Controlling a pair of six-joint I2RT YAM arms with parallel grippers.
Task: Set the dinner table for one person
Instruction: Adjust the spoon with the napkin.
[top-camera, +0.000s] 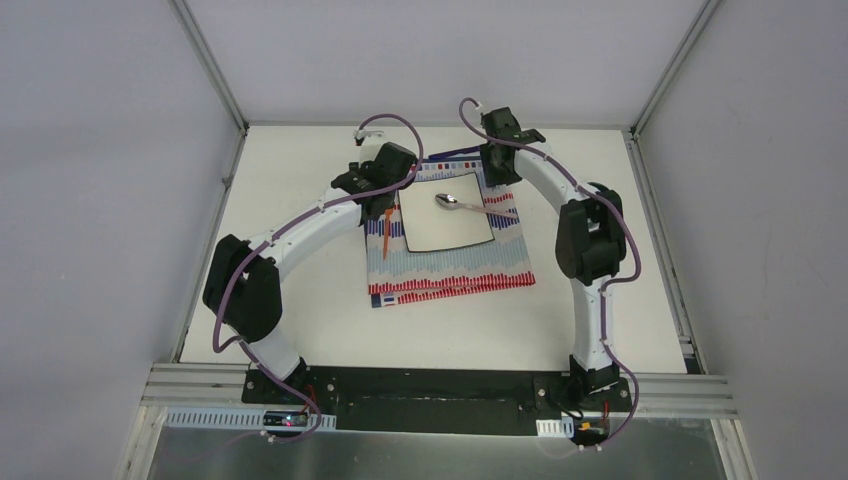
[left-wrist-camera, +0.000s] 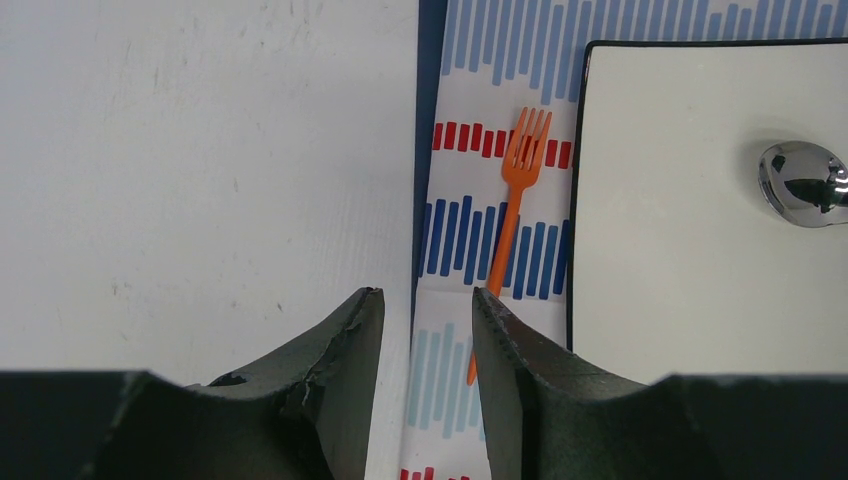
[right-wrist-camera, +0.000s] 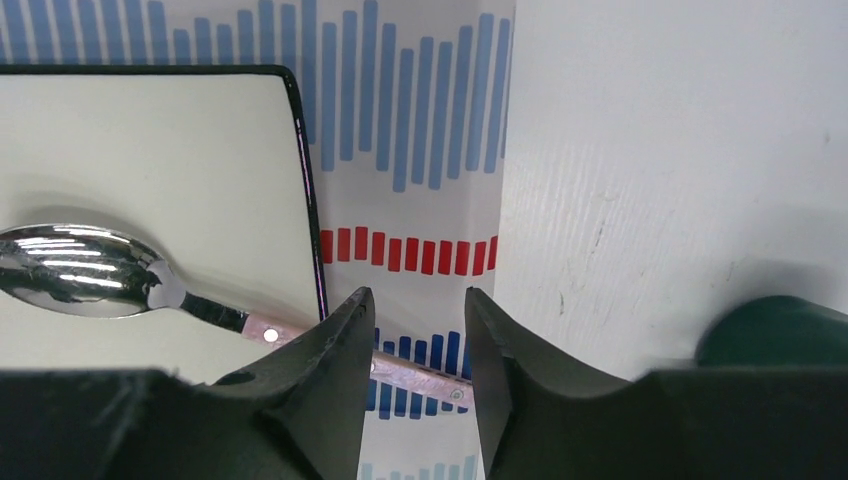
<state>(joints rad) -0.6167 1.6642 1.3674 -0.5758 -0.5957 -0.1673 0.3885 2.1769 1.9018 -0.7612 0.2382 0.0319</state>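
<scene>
The dinner table (top-camera: 300, 310) is a white top with grey rails. A striped red-blue-white cloth (top-camera: 450, 275) lies at its middle with a white square plate (top-camera: 440, 235) on it. A metal spoon (top-camera: 447, 201) lies on the plate, its handle reaching right over the cloth. An orange fork (top-camera: 386, 238) lies on the cloth left of the plate. My left gripper (left-wrist-camera: 427, 300) is open and empty over the cloth's left edge, with the fork (left-wrist-camera: 515, 190) just ahead. My right gripper (right-wrist-camera: 415, 295) is open, low over the spoon's handle (right-wrist-camera: 425, 377), with the bowl (right-wrist-camera: 80, 270) to the left.
Grey walls close in the table at the back and both sides. Both arms arch over the table on either side of the cloth. A dark green shape (right-wrist-camera: 780, 330) shows at the right edge of the right wrist view.
</scene>
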